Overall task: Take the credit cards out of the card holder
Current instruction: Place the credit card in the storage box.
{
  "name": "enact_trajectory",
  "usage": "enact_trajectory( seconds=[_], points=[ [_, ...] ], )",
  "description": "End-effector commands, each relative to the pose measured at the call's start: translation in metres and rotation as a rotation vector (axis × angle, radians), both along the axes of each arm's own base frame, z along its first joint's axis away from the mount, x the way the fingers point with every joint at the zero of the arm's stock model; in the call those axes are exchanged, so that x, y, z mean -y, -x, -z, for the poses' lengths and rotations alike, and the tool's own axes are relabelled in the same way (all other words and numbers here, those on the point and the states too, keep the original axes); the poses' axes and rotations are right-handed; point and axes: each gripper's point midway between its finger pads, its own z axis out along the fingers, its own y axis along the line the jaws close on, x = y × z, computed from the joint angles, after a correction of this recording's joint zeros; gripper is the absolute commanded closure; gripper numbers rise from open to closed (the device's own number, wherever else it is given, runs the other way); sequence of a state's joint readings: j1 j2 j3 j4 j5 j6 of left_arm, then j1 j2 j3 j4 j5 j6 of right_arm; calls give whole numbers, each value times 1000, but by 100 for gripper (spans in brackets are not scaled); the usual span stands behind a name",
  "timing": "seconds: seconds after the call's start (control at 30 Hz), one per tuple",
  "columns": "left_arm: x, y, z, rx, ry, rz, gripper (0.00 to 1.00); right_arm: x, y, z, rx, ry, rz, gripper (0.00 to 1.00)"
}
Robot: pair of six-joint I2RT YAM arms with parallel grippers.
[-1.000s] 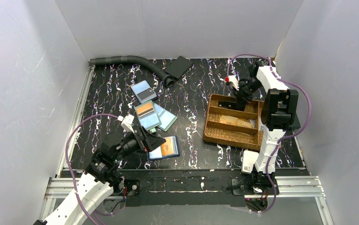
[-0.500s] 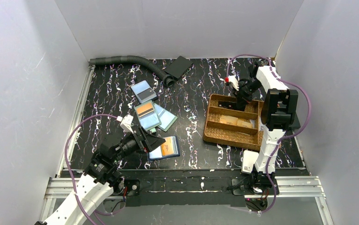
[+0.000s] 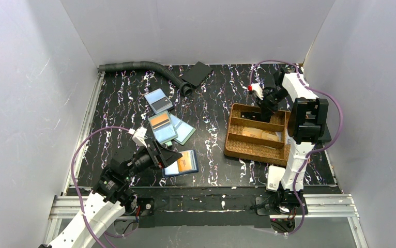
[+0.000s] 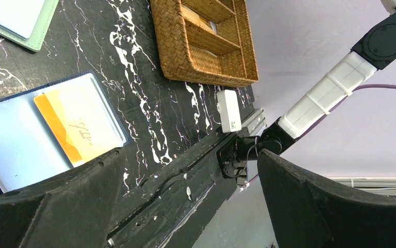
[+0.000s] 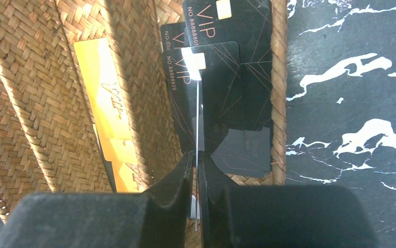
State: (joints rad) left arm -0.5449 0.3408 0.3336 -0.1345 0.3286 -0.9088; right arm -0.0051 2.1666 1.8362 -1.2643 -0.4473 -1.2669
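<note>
The right gripper (image 5: 196,157) hangs over the woven tray (image 5: 276,103) with its jaws drawn narrow and a credit card (image 5: 197,113) standing edge-on in the slit between them. From this angle I see only the card's pale edge, so I can't tell whether the pads are actually pinching it or it is merely standing between them. Straight below the fingertips lies a loose pile of black VIP cards (image 5: 237,31) in the tray's outermost compartment. A woven divider runs close on one side of the fingers, with yellow cards (image 5: 103,93) beyond it, and the tray's rim runs close on the other. To do this drop well, I'd stay low and centred over the black pile and part the jaws only a little, so the card tips flat instead of catching the divider or sliding over the rim. Then I'd lift straight up before swinging away. The card holder (image 4: 56,129) is well away from this gripper, across the table by the other arm. It lies open with an orange card (image 4: 77,129) in a clear sleeve, and the left gripper (image 4: 191,201) is spread wide just beside it, ready for the next pull.
</note>
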Motion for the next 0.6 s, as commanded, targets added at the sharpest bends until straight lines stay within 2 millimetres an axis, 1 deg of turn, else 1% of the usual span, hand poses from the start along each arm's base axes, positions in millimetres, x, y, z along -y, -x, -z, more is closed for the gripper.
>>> enact_trajectory(
  seconds=[0.0,0.27,0.57],
  points=[
    [-2,-1,2,6,-5,-10,2,-3,-9,-2,18,-3,23,82],
    [-4,1,-1,15,-2,-13,2,-2,-19,-9,70,8,70,75],
    [-6,2,-4,23,-4,-16,2,1,-29,-28,130,23,109,73]
  ],
)
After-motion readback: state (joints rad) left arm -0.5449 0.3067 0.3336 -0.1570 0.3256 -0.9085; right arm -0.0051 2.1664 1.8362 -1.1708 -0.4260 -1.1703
